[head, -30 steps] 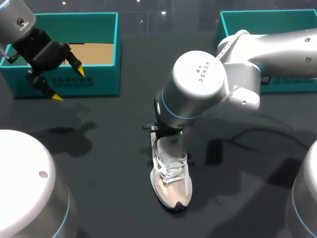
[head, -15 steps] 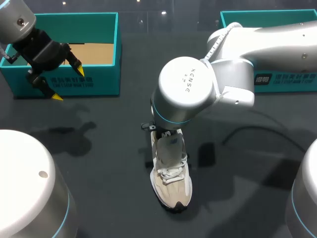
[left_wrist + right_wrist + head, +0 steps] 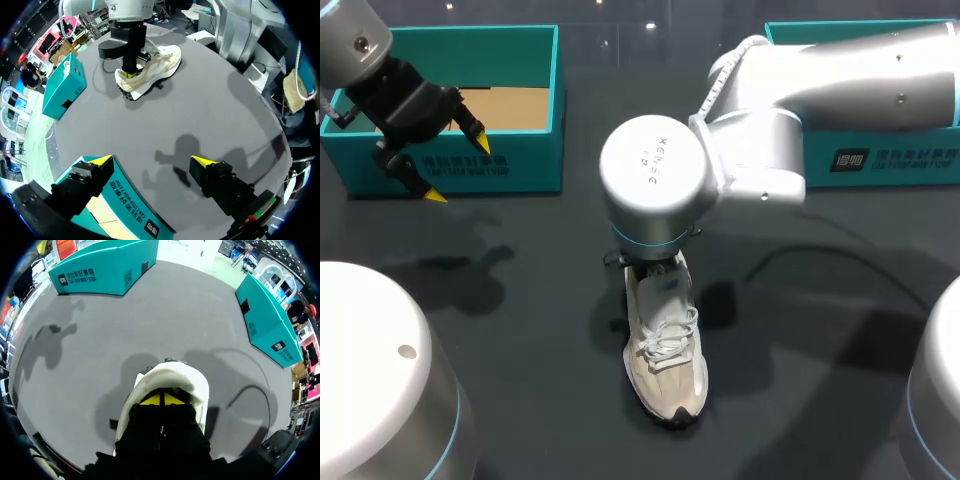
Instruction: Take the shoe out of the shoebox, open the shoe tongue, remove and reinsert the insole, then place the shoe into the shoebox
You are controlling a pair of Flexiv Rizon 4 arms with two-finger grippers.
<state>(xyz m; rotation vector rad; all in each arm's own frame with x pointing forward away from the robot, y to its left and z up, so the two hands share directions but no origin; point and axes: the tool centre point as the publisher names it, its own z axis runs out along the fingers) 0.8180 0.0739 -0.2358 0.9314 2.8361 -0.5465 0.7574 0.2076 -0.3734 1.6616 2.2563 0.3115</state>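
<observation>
On the dark grey table (image 3: 520,300), flat and smooth, a white shoe (image 3: 666,350) with laces is stood on its sole near the middle. Two blue-green card boxes are set at the far side: the left box (image 3: 460,170), open with a brown floor, and the right box (image 3: 890,160). The left gripper (image 3: 459,172) is held wide open at the left box's front, with nothing in it. The right gripper (image 3: 161,399) is hidden from above by the round silver right arm (image 3: 655,180) — only in its own wrist view are the yellow tips seen, pressed together inside the shoe's heel opening. Whether anything is pinched cannot be told.
</observation>
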